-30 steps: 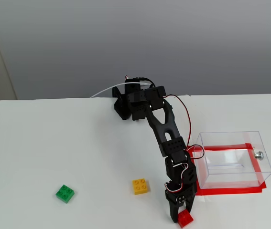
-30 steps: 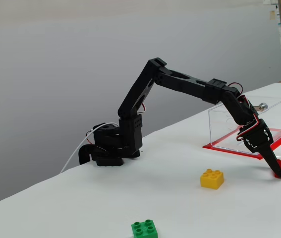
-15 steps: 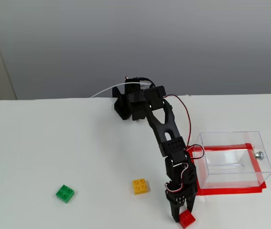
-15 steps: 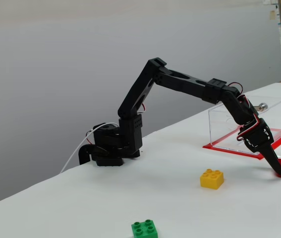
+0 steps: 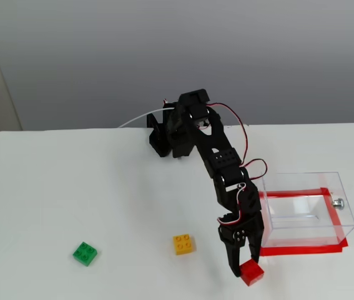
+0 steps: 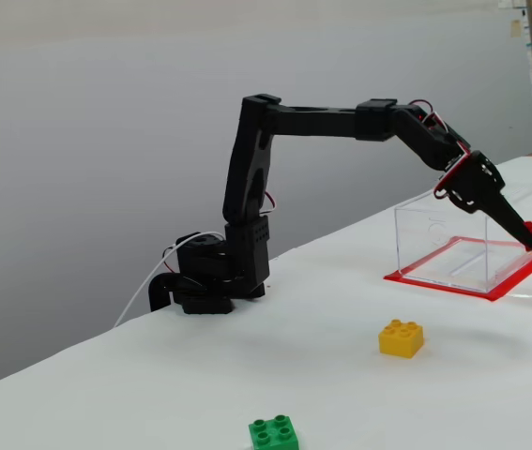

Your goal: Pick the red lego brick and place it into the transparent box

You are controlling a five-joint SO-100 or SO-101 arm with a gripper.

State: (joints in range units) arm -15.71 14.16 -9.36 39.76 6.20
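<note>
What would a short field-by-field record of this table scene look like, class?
arm: reaching out beside the box
gripper: shut on red brick
red brick height: lifted off the table
box: clear, empty, on red tape outline
yellow brick: loose on table
green brick: loose on table, farthest from box

Lab-like tabletop setup, white table [image 5: 70, 187], plain grey wall [image 5: 164, 50], taped outline [image 6: 453, 281]
</note>
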